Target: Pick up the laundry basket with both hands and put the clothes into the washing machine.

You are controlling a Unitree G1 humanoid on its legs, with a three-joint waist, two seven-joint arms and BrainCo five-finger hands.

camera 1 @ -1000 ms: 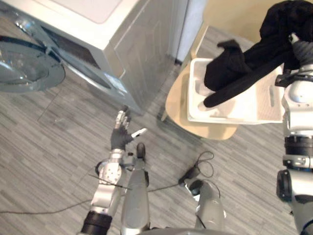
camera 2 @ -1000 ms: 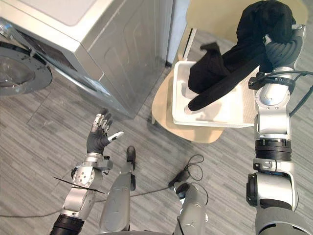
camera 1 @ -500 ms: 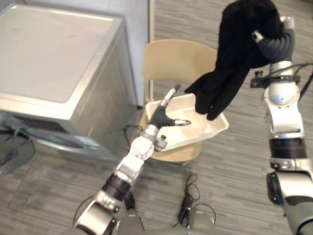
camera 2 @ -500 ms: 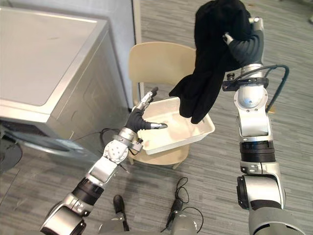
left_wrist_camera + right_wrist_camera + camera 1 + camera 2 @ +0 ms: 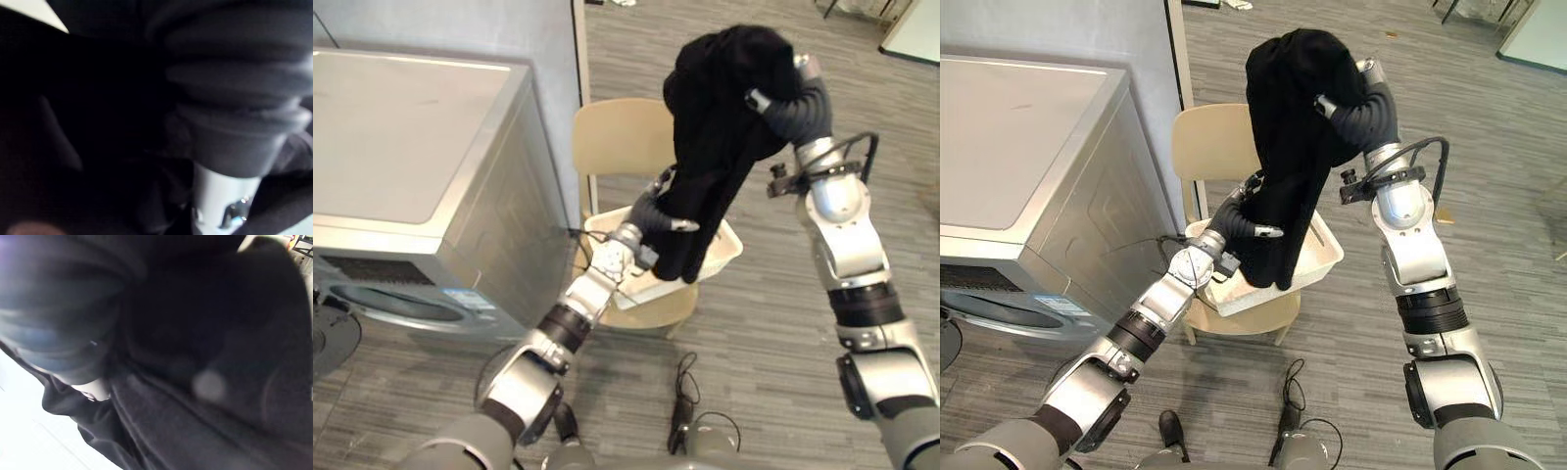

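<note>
Black garment [image 5: 705, 147] is raised high on the right hand [image 5: 791, 108], over the white basket [image 5: 724, 253] on a chair [image 5: 617, 137] by the washing machine [image 5: 411, 147], with the left hand [image 5: 651, 211] laid against it. In wrist views, seemingly cloth-covered grips cannot be told.

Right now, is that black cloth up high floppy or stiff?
Probably floppy: the black cloth hangs in limp folds from the right hand toward the basket. Likely light too, as one raised arm bears it.
</note>
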